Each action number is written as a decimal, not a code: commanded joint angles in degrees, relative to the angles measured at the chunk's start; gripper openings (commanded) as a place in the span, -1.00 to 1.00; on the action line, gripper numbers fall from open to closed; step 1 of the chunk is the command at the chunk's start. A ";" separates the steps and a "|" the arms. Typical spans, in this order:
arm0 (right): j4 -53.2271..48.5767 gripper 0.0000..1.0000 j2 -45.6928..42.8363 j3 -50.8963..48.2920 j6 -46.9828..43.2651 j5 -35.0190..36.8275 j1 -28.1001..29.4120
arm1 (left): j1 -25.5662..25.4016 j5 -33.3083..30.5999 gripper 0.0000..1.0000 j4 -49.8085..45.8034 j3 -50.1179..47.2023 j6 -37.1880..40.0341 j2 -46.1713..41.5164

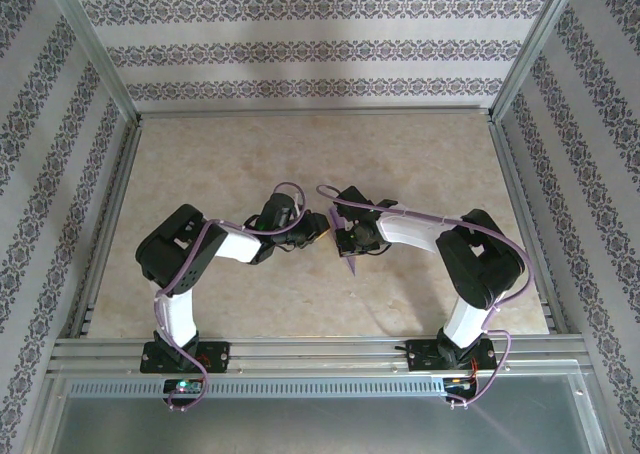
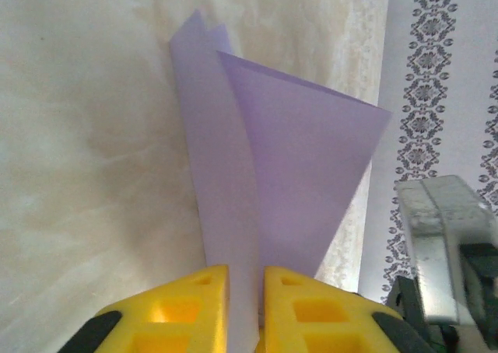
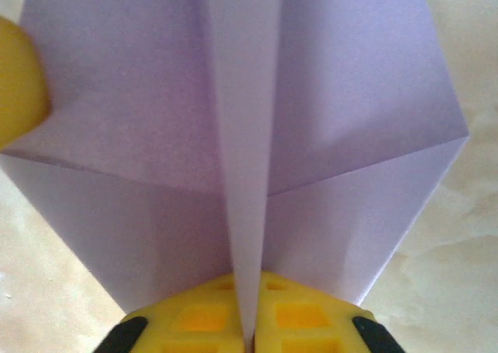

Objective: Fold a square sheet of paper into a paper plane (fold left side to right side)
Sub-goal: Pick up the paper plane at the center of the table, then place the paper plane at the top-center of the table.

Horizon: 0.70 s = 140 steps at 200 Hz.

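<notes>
The tabletop [image 1: 400, 164] is pale beige with a marbled pattern, and aluminium rails [image 1: 310, 349] run along its near edge. Wallpaper [image 1: 320, 49] with grey floral bands covers the back and side walls. A perforated metal strip [image 1: 300, 386] lies just before the rails.

I have both arms folded with the elbows out. The left arm [image 1: 190, 259] and the right arm [image 1: 475, 264] rise from their bases, then reach inward until the two wrists sit nose to nose between them. The right jaws are pinched tight on the centre crease of the folded paper [image 3: 327, 96], with their yellow fingers [image 3: 303, 314] all but touching. The left jaws stand a sliver apart with the paper running between their fingers [image 2: 194, 306]. They are not gripping it. In the right wrist view, one left fingertip [image 3: 19, 81] sits at the paper's side.
</notes>
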 commanded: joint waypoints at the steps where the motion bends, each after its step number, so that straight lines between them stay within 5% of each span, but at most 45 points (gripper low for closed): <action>1: -1.95 -0.90 0.35 1.58 0.02 0.47 0.59 | 0.06 -1.53 -0.51 -3.10 -1.11 3.53 -4.68; 45: -4.46 -0.98 -1.69 4.76 0.08 2.51 -0.48 | 2.06 -6.17 -0.15 -13.14 -3.22 9.56 -15.33; 89: -7.04 -1.00 0.47 10.97 0.79 4.44 -4.74 | 2.70 -20.85 0.25 -34.47 -3.29 20.73 -31.58; 140: -10.61 -1.00 10.19 23.75 -0.90 6.15 -9.62 | 5.05 -31.64 0.44 -45.52 -7.47 24.35 -47.57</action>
